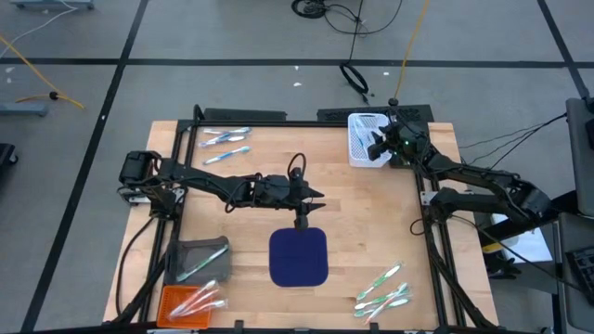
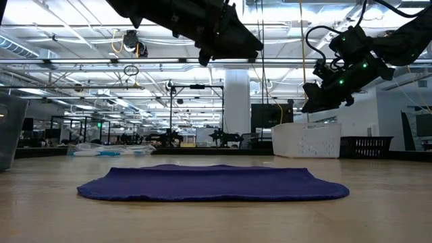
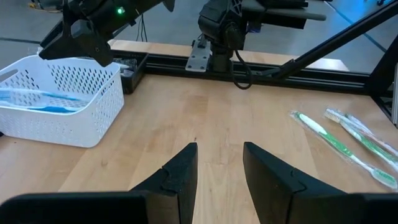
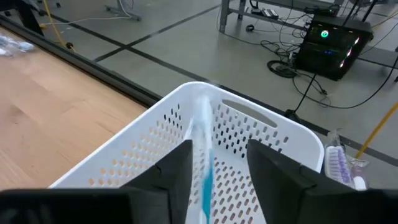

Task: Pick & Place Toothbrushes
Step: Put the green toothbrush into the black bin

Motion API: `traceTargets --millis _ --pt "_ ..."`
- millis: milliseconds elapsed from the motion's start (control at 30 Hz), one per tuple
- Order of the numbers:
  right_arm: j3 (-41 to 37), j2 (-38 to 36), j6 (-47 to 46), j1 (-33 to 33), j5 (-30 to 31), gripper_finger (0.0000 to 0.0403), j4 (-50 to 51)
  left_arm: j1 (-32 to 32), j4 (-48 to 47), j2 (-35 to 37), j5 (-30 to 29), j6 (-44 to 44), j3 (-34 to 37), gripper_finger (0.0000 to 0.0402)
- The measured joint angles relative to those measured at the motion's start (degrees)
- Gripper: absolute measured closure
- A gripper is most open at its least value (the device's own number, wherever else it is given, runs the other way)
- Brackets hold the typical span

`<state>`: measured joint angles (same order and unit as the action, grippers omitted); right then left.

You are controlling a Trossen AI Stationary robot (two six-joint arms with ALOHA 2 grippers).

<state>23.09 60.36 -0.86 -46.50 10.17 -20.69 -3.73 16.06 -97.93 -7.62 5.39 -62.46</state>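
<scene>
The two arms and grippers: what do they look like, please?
Both arms are dark, jointed and slim, with black cables along them. The left gripper has two flat, wedge-shaped black fingers. The right gripper has the same; green lights glow near its wrist.

No text, label, brand, number or sign can be read on anything in these views, whether on the table or beyond it.

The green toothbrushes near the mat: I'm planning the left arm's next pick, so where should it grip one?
Probably mid-handle, from straight above. The green toothbrushes lie flat on the table, slanted and close together, so take the outermost first with fingers across its thin handle. The left gripper is open above the mat.
</scene>
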Motion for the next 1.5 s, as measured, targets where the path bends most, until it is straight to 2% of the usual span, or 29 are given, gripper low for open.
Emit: traceTargets --millis 100,300,467,667,833,1167,1500 --pt "0.0 -0.1 -1.3 0.6 -0.8 0.0249 0.0 0.0 -0.9 0.0 0.0 0.0 0.0 0.0275" --pt "0.0 -3.2 -1.5 2.8 -11.3 0.0255 0.8 0.1 -1.4 0.0 -0.5 -0.1 0.0 0.0275" --pt "0.0 -8.0 -1.5 6.4 -20.5 0.0263 5.7 0.4 -1.4 0.0 -0.5 -0.4 0.0 0.0275" --pt "-0.1 -13.1 -2.1 14.0 -29.0 0.0269 13.0 1.2 -1.5 0.0 -0.5 -0.4 0.0 0.0275" --pt "-0.1 -14.9 -4.8 23.7 -34.3 0.0269 15.2 1.8 -1.5 0.0 -0.5 -0.4 0.0 0.0275" --pt "-0.1 -14.9 -12.3 47.1 -35.6 0.0269 15.4 1.9 -1.5 0.0 -0.5 -0.4 0.0 0.0275" --pt "-0.1 -11.5 -20.9 69.1 -25.7 0.0269 15.4 1.9 -2.3 0.0 -0.5 -0.7 0.0 0.0275"
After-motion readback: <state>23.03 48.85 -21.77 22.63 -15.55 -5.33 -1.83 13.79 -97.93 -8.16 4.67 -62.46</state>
